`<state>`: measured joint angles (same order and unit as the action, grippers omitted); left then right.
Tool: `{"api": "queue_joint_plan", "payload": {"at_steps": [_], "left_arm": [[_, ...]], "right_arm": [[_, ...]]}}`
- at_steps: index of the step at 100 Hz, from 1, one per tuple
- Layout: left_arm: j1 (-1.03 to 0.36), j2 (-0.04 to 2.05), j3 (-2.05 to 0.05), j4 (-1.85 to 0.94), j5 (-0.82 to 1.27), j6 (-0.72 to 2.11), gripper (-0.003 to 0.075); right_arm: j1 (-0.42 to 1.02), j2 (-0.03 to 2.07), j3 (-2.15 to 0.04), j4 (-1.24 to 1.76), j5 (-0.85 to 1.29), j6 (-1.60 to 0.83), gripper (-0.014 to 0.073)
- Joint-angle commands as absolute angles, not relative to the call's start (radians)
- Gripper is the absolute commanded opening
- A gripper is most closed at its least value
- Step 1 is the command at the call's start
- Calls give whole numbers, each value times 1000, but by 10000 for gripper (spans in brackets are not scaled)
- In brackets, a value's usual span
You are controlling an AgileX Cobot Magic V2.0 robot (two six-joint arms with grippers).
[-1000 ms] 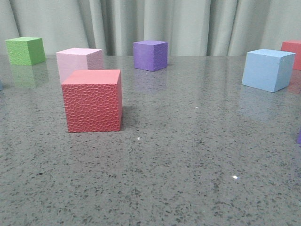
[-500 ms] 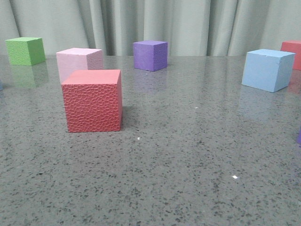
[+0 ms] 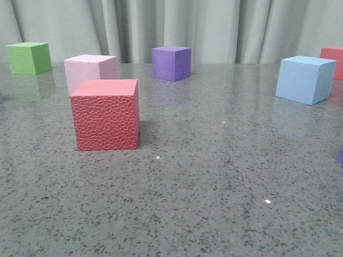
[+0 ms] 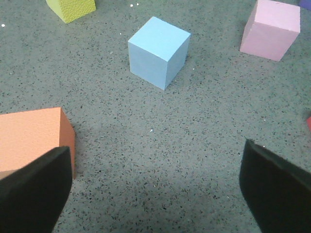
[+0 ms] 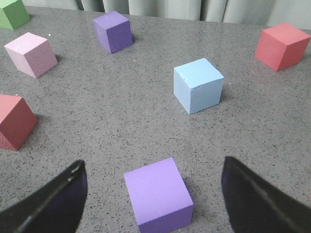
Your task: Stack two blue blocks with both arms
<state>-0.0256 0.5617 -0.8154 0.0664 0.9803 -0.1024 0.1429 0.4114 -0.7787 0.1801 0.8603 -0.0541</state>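
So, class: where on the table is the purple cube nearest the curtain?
In the front view the purple cube sits at the table's far edge, near the middle, right of the pink cube and left of the blue block.

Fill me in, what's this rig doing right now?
Nothing is grasped yet. The left end effector is open above the table, with one blue block ahead of it and an orange cube beside one finger. The right end effector is open too, a purple cube between its fingers and the other blue block farther on. The two blue blocks are still unstacked.
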Motion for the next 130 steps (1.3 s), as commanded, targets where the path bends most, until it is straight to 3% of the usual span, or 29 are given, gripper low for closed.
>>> {"api": "queue_joint_plan", "payload": {"at_steps": [1,31,73,130], "left_arm": [[-23,572,-851,59,924,-100,674],[-23,572,-851,59,924,-100,673],[-23,572,-851,59,925,-100,673],[-23,572,-851,59,932,-100,673]], "right_arm": [[137,427,-809,194,779,-62,586],[137,482,-814,193,735,-8,586],[137,865,-1005,89,711,-24,586],[103,1231,-1283,104,759,-300,586]]}}
